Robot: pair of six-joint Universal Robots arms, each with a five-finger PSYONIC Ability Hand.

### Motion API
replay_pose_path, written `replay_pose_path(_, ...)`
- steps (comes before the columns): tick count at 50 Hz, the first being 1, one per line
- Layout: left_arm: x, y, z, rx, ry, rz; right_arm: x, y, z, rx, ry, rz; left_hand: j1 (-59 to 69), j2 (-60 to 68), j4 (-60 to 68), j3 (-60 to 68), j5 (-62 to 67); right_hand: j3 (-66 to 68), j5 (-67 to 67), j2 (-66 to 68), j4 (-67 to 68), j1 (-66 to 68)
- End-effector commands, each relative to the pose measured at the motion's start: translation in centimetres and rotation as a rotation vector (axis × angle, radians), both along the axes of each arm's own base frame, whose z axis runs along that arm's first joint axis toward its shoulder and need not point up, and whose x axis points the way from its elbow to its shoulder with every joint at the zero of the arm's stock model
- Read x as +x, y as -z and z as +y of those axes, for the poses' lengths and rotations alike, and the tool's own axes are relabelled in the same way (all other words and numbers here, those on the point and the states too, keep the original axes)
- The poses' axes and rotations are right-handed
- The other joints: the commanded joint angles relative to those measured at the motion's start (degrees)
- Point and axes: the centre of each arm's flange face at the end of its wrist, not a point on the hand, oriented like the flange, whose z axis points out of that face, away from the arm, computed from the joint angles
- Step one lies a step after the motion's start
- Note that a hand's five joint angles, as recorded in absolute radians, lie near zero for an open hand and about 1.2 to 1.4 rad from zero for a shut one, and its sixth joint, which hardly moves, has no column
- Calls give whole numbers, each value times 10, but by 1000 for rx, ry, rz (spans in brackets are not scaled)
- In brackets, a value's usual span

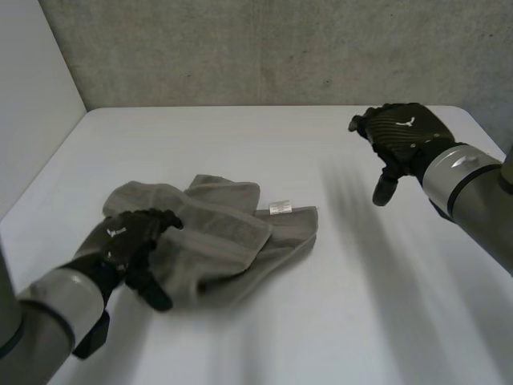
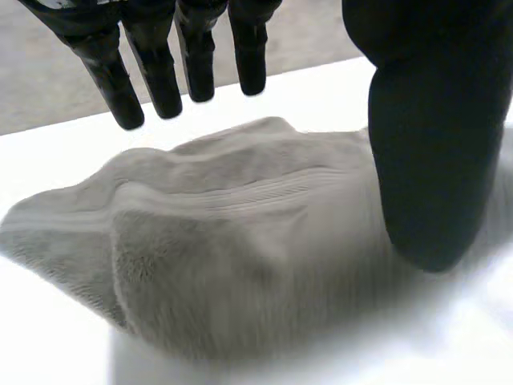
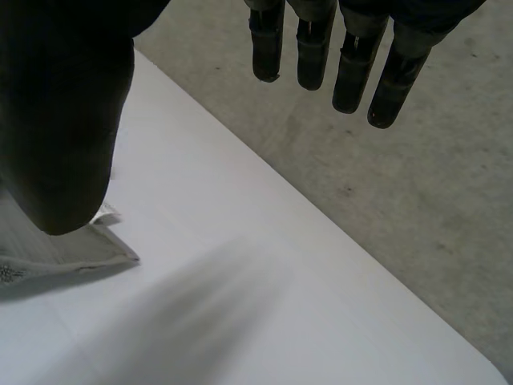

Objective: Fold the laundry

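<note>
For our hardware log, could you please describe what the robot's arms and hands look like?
The left robot hand and right robot hand are black, with slim fingers, a thicker thumb and a small white mark on the back. A pale silvery cuff joins each to a rounded grey forearm.

A grey terry towel lay crumpled on a white table, left of the middle and toward the near side. It was bunched in loose, overlapping layers rather than spread flat, with one thick fold lying across the top and a flatter layer running out to the right. A small white label sat on its far right edge. A ribbed woven band crossed the fluffy pile near one end.
</note>
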Motion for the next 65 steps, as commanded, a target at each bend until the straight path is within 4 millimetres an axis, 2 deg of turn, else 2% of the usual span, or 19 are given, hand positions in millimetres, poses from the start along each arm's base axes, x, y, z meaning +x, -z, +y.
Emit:
replay_pose_path(1,-6,-18,1,-117,99,-54,8,6,11,20,-35,9,-34,-32,-33,-33,-28,-40,-37,-78,-51,-33)
replay_pose_path(5,-19,-46,-16,-233,110,-10,10,8,16,28,-47,19,-29,-27,-28,-27,-23,-40,-37,-78,-51,-33)
replay_pose_path(8,-24,-49,-23,-247,116,-5,11,9,19,30,-56,39,-22,-20,-22,-21,-17,-40,-37,-78,-51,-33)
replay_pose_path(10,-45,-38,-34,-232,161,-9,10,10,21,30,-60,57,-17,-15,-17,-16,-12,-40,-37,-78,-51,-33)
replay_pose_path(11,-45,-38,-35,-231,161,-9,10,10,21,30,-60,57,-17,-15,-17,-16,-12,-40,-37,-78,-51,-33)
replay_pose_path(13,-70,-23,-43,-207,213,-25,10,12,22,35,-61,64,-10,-8,-10,-9,-5,-40,-37,-78,-51,-33)
replay_pose_path(14,-70,-23,-43,-207,213,-25,10,12,22,35,-61,64,-10,-8,-10,-9,-5,-40,-37,-78,-51,-33)
replay_pose_path(16,-92,-1,-55,-164,253,-45,9,13,22,36,-61,69,15,17,15,16,20,-40,-37,-78,-51,-33)
replay_pose_path(24,-118,40,-85,-131,306,-134,9,16,23,48,-60,76,57,59,57,58,62,-40,-37,-78,-51,-33)
replay_pose_path(30,-127,60,-95,-184,369,-250,8,20,23,69,-59,84,89,91,89,90,94,-40,-37,-78,-51,-33)
replay_pose_path(32,-129,71,-98,-208,410,-322,8,23,22,79,-60,90,158,159,158,159,163,-40,-37,-78,-51,-33)
replay_pose_path(36,-130,78,-97,-218,443,-360,8,27,21,89,-59,94,225,227,226,227,231,-40,-37,-78,-51,-33)
replay_pose_path(38,-129,78,-96,-221,446,-370,8,28,21,92,-59,96,389,391,390,391,395,-40,-37,-78,-51,-33)
replay_pose_path(45,-128,66,-96,-242,439,-363,10,36,18,114,-60,106,610,612,610,611,615,-40,-37,-78,-51,-33)
replay_pose_path(51,-120,46,-96,-264,405,-360,11,46,19,112,-85,161,624,625,624,625,629,-40,-37,-78,-51,-33)
replay_pose_path(53,-105,21,-97,-291,344,-354,11,48,20,108,-95,171,624,625,624,625,629,-40,-37,-78,-51,-33)
replay_pose_path(57,-83,-3,-98,-319,278,-346,15,58,19,111,-127,180,624,625,624,625,629,-40,-37,-78,-51,-33)
replay_pose_path(59,-61,-22,-95,-336,219,-331,22,66,20,122,-185,155,624,625,624,625,629,-40,-37,-78,-51,-33)
replay_pose_path(65,-22,-42,-98,-340,90,-284,40,82,36,199,-313,95,624,625,624,625,629,-40,-37,-78,-51,-33)
